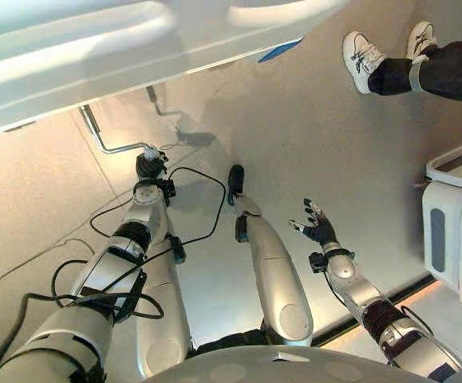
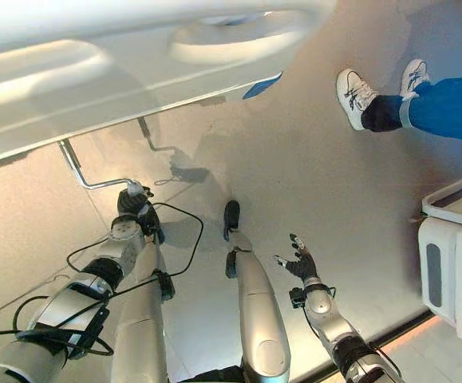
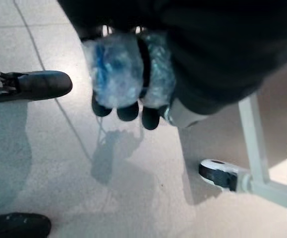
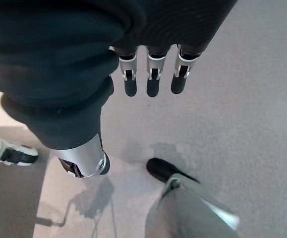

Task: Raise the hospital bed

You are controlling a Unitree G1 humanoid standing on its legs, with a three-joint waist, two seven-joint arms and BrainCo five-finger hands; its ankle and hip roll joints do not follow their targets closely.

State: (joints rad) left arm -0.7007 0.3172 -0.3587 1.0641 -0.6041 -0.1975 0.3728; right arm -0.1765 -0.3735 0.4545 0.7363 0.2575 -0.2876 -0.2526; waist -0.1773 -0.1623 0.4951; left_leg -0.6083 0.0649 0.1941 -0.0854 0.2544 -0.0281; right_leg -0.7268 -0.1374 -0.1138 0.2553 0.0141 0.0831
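Note:
The white hospital bed (image 1: pixel 95 56) spans the far side, seen from its foot end. From under it a bent metal crank (image 1: pixel 107 144) sticks out toward me, its grip (image 3: pixel 116 69) wrapped in clear plastic. My left hand (image 1: pixel 149 167) is shut on that grip, and in the left wrist view its dark-tipped fingers (image 3: pixel 128 111) curl round the wrapping. My right hand (image 1: pixel 318 227) hangs over the floor at the right, well away from the bed, with its fingers (image 4: pixel 152 82) straight and nothing in it.
The crank's shadow lies on the floor to the right of it. A bed caster (image 3: pixel 220 173) stands on the floor near my left hand. A person's legs in white shoes (image 1: pixel 362 56) are at the far right. A white cabinet (image 1: pixel 454 231) stands along the right edge.

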